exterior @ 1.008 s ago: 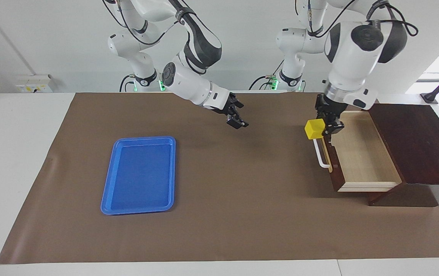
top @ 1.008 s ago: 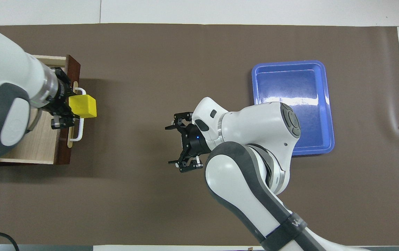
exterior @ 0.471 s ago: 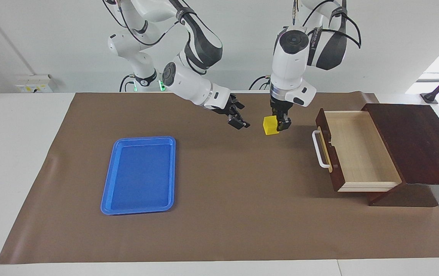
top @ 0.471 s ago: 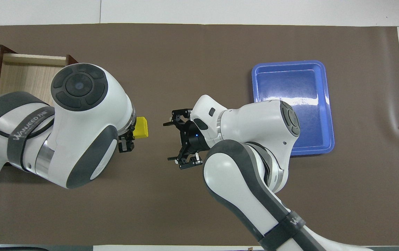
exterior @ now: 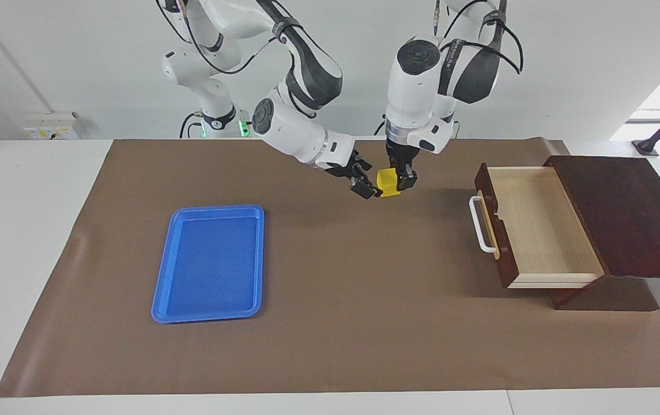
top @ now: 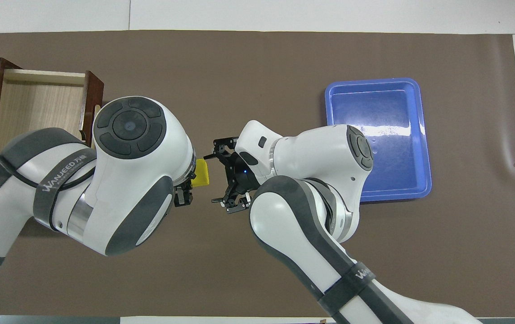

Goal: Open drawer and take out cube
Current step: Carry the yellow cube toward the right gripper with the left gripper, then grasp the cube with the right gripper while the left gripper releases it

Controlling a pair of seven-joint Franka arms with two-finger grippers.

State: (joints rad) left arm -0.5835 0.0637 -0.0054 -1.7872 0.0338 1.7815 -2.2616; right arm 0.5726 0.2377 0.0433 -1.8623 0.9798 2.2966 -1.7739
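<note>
The yellow cube point(exterior: 388, 183) point(top: 202, 173) hangs in the air over the brown mat's middle, with my left gripper point(exterior: 394, 181) shut on it from above. My right gripper point(exterior: 366, 179) point(top: 216, 178) is open and points at the cube, its fingertips right beside the cube's side; I cannot tell whether they touch. The drawer point(exterior: 501, 259) point(top: 93, 96) stands pulled out at the left arm's end of the table. Its white handle point(exterior: 481, 227) faces the table's middle and its pale interior shows nothing inside.
A dark wooden cabinet top point(exterior: 623, 213) covers the drawer's back part. A blue tray point(exterior: 211, 262) point(top: 376, 135) with nothing in it lies on the mat toward the right arm's end. Both arms crowd the strip of mat closest to the robots.
My left gripper has carried the cube from over the drawer's front to the table's middle, up to the right gripper. The right gripper edged slightly toward it and stayed open.
</note>
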